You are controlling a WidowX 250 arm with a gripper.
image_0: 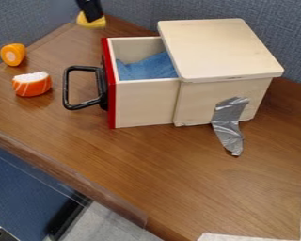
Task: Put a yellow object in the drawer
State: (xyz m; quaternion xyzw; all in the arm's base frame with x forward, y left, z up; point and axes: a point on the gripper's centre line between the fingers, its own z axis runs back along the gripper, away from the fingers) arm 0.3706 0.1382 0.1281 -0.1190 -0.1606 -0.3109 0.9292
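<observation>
Yellow object [98, 23], pinched in the claw [92, 18] near the table's [146, 164] far corner, outside the open drawer [143, 102]. Picked up already, by the look of it. Left to do: carry across, lower onto the blue cloth [148, 68], release.

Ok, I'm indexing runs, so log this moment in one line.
gripper: top edge, at yellow object | drawer: open, blue cloth inside | placement: pending
</observation>
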